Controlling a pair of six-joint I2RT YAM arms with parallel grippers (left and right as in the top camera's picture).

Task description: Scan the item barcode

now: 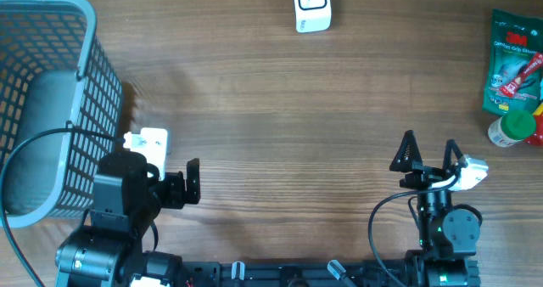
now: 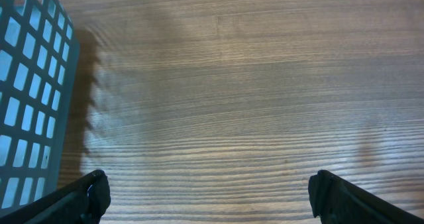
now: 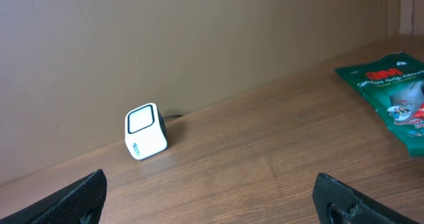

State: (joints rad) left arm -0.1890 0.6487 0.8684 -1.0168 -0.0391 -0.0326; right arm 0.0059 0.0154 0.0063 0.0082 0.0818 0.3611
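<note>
A white barcode scanner [image 1: 312, 5] stands at the table's far edge; in the right wrist view the scanner [image 3: 144, 131] sits ahead and to the left, by the wall. A green packet [image 1: 513, 62] lies at the far right, and the packet [image 3: 391, 91] shows at the right edge of the right wrist view. A small bottle with a green cap [image 1: 512, 127] lies just below it. My right gripper [image 1: 428, 154] [image 3: 211, 184] is open over bare wood. My left gripper [image 1: 165, 178] [image 2: 209, 183] is open too, empty, next to the basket.
A grey-blue mesh basket [image 1: 51, 100] fills the left side, and its wall [image 2: 26, 98] is close on the left in the left wrist view. The table is brown wood. A brown wall runs behind the scanner.
</note>
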